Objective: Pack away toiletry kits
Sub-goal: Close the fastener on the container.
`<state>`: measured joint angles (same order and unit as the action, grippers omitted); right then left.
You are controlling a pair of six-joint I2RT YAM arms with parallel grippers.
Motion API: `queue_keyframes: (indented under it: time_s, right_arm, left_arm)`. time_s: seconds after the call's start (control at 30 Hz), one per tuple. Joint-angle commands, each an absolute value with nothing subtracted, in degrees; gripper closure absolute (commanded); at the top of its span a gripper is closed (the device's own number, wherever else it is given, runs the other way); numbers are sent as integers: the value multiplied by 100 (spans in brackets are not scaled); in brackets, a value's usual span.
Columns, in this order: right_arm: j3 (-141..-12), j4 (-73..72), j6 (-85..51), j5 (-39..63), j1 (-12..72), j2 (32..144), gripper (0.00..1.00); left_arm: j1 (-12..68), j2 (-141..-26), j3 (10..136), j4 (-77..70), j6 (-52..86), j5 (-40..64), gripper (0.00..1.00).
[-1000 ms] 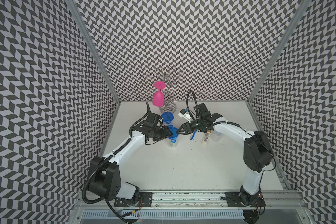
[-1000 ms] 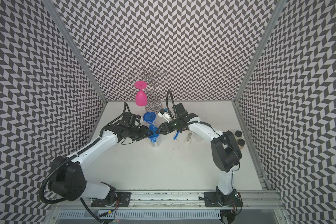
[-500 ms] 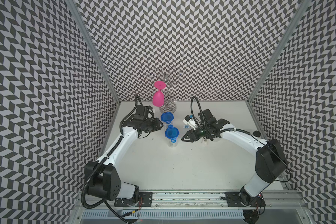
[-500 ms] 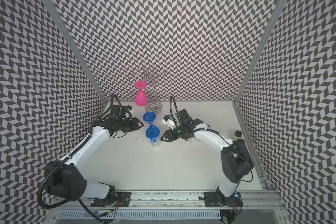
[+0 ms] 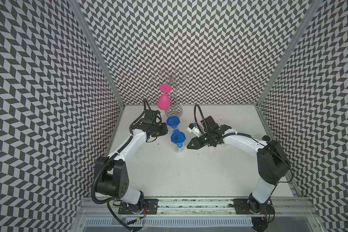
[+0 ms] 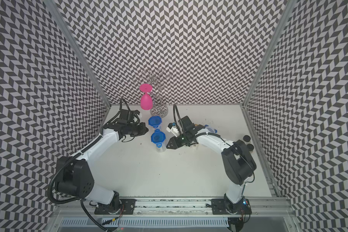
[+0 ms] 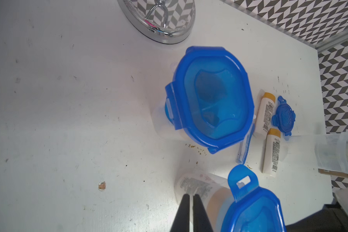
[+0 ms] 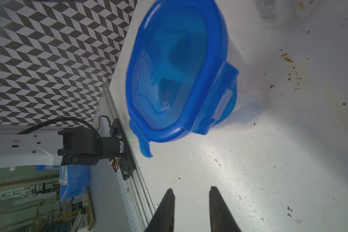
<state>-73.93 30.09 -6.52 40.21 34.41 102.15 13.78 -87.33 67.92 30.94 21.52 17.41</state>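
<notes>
Both top views: two lidded jars stand mid-frame, one behind the other. The rear jar (image 5: 173,122) is just below the wire rack (image 5: 174,94) w/ pink goblet (image 5: 164,100). The front jar (image 5: 178,138) sits between the arms.

Left gripper (image 5: 165,130) is just left of the jars, right gripper (image 5: 189,146) just right of the front jar. We can't read the jaws from up there.

Left wrist cam: left jaws pressed together, nothing between. It also shows what the right arm mostly hides from above: a bottle (image 7: 266,112), a second bottle (image 7: 272,153), a toothbrush (image 7: 245,147), a loose lid (image 7: 283,116) and an open jar (image 7: 337,152), all at frame right.

Right wrist cam: right jaws apart, only bare table (image 8: 269,160) between, gripping nothing.
</notes>
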Motion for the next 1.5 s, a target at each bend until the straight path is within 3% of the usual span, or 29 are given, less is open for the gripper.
queue_keyframes:
  time_s: [0.0,0.83,1.33,1.4,1.47]
  right_arm:
    - [-7453,2740,-638,3963,3410,10356,71]
    - [-8076,2304,-665,4426,3344,11001,72]
    - [-7665,2626,-437,4140,3011,10590,72]
    - [-7574,2790,-372,4014,2958,10473,72]
    - [-7515,2950,-277,3874,2948,10295,72]
  left_arm:
    - [1499,-8817,6787,2869,2113,1715,90]
    - [2216,-8324,6157,3146,2523,1526,91]
    - [2352,-7820,5984,3507,2481,1282,88]
    - [2173,-7673,6137,3721,2289,1270,83]
    - [2107,-7524,6333,3795,1993,1301,72]
